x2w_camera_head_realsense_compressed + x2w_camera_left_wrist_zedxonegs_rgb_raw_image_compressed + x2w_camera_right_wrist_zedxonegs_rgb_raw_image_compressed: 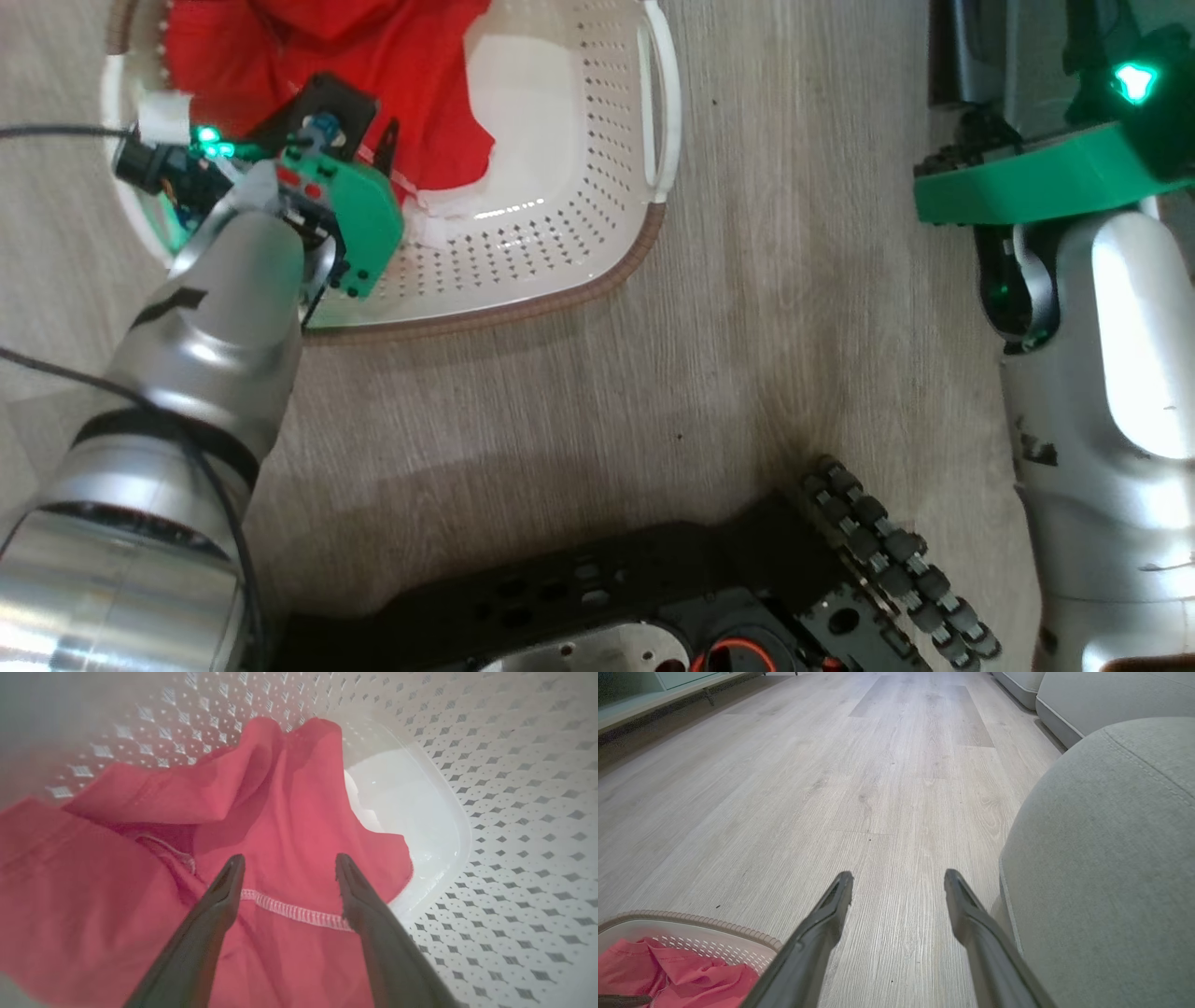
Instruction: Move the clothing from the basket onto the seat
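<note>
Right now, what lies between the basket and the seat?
Bare wood-look floor separates basket and seat in the right wrist view; the open right end effector hangs over it.

Pale wooden floor (831, 788), right jaws apart, seat (1101, 858) alongside, clothing (668, 970) in basket (705, 945)

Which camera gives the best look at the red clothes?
The left wrist view: the red clothes lie close up ahead of the open left gripper, folds and white stitching plain. The head view has them partly hidden behind the left arm. The right wrist view catches a small bunch in the basket, at its lower left corner.
</note>
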You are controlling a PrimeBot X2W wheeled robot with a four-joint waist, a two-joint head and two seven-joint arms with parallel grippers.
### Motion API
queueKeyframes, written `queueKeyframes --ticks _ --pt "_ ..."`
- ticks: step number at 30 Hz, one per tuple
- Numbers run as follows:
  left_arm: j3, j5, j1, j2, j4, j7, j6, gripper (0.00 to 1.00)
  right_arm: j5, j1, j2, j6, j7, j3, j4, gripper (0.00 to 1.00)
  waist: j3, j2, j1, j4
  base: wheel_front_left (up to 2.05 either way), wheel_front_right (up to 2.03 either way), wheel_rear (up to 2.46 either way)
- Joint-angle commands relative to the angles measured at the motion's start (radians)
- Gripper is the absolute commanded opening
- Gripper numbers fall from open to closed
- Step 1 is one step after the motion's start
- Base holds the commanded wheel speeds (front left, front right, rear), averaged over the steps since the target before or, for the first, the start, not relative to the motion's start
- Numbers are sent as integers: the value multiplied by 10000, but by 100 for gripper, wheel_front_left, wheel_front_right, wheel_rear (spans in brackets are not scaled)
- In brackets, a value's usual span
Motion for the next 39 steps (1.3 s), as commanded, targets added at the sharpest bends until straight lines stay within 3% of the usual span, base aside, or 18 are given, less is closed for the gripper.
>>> queueKeyframes --ticks 1,11,20,28,29,30,31,39 --pt "48 102 -23 305 32 66 72 100 -41 172 167 -4 -65 175 -389 100 205 0 -1 -149 0 0 0" --pt "-724 639 -130 360 320 606 307 100 -152 529 231 -4 -65 -38 -676 100 392 0 -1 -402 0 0 0" --pt "-1761 1555 -100 707 384 1307 990 100 -227 910 252 -4 -65 -242 -884 100 454 0 -1 -510 0 0 0" --pt "-1853 1429 -26 821 395 1112 1205 100 -193 931 260 -4 -65 -238 -918 100 486 0 -1 -561 0 0 0" --pt "-1816 1359 -23 839 396 1086 1182 76 -174 916 261 -4 -65 -228 -915 100 493 0 -1 -566 0 0 0" --pt "-1813 1324 -24 863 397 1064 1157 9 -155 896 262 -4 -65 -223 -910 100 497 0 -1 -571 0 0 0" --pt "-1790 1268 -27 894 397 1032 1118 0 -139 875 262 -4 -65 -220 -903 100 498 0 -1 -575 0 0 0" --pt "-1482 676 -22 1127 399 625 708 0 181 400 264 -4 -65 -104 -706 100 279 0 -1 -681 0 0 0"
